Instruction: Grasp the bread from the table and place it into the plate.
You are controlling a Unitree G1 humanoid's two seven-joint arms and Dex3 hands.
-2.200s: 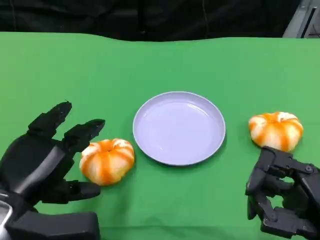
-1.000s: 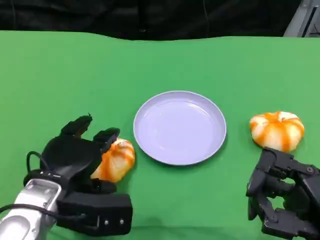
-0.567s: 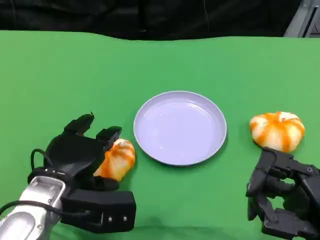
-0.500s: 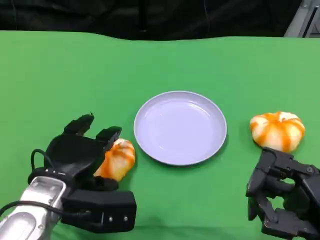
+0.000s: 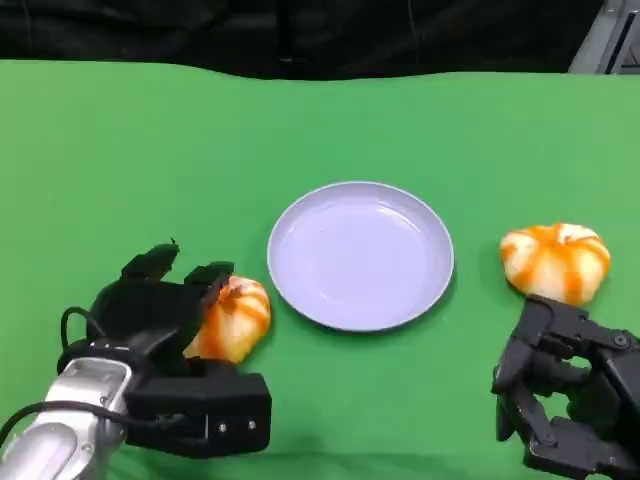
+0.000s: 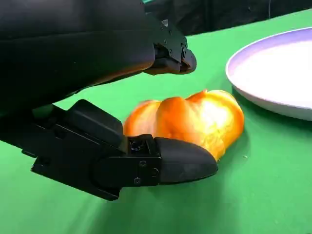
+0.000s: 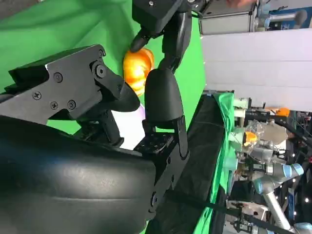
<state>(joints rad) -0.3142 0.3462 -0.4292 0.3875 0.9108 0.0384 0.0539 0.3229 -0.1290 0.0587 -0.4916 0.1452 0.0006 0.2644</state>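
Left hand [image 5: 160, 310] wraps the bread [image 5: 232, 317], half hiding it at the plate's [image 5: 360, 255] eight o'clock; right hand [image 5: 565, 400], fingers curled on nothing, sits below a second bun [image 5: 553, 260]

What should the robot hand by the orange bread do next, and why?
Probably squeeze shut on the bread and then lift it. The left robot hand sits around the bread, with fingers above it and another low beside it, but the bread seems to lie on the green table, just beside the plate.
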